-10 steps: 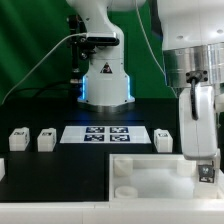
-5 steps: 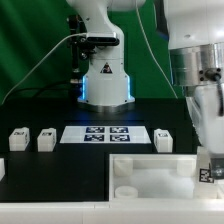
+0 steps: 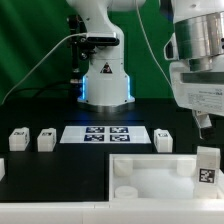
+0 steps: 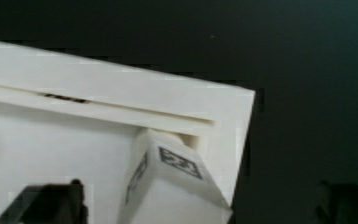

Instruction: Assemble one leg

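the small white plastic tagged leg [image 3: 207,165] stands unheld in the big white tray-like board's [image 3: 150,172] right corner; the gripper [image 3: 204,124], jaws parted and empty, hangs above; the leg may topple if unseated.

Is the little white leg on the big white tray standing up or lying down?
Standing up. The leg rises straight from the tray's corner at the exterior view's right, tag facing out. The gripper hangs above, not touching it.

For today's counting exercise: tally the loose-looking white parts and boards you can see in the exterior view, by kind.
Leg posts: 5
Large white tray-like board: 1
Marker board: 1
Total: 7
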{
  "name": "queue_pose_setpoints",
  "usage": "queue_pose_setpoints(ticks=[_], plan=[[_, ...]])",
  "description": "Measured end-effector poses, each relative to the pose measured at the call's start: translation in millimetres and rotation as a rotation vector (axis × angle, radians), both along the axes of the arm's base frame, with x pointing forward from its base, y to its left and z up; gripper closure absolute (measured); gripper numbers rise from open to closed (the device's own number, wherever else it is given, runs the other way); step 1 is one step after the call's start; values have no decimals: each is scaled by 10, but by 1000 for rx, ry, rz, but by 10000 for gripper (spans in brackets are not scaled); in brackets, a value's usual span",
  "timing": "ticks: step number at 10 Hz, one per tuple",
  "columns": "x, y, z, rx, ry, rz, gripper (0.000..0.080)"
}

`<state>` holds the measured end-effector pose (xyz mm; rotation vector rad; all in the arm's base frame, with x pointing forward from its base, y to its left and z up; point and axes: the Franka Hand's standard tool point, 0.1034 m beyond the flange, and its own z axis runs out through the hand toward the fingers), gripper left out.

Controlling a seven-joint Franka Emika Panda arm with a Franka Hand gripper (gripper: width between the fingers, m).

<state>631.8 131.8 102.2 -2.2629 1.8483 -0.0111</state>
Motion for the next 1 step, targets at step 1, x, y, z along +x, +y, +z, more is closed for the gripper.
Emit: queue_pose_setpoints(ticks=[1], plan=[[-1,0,-3,0,0,0,151]])
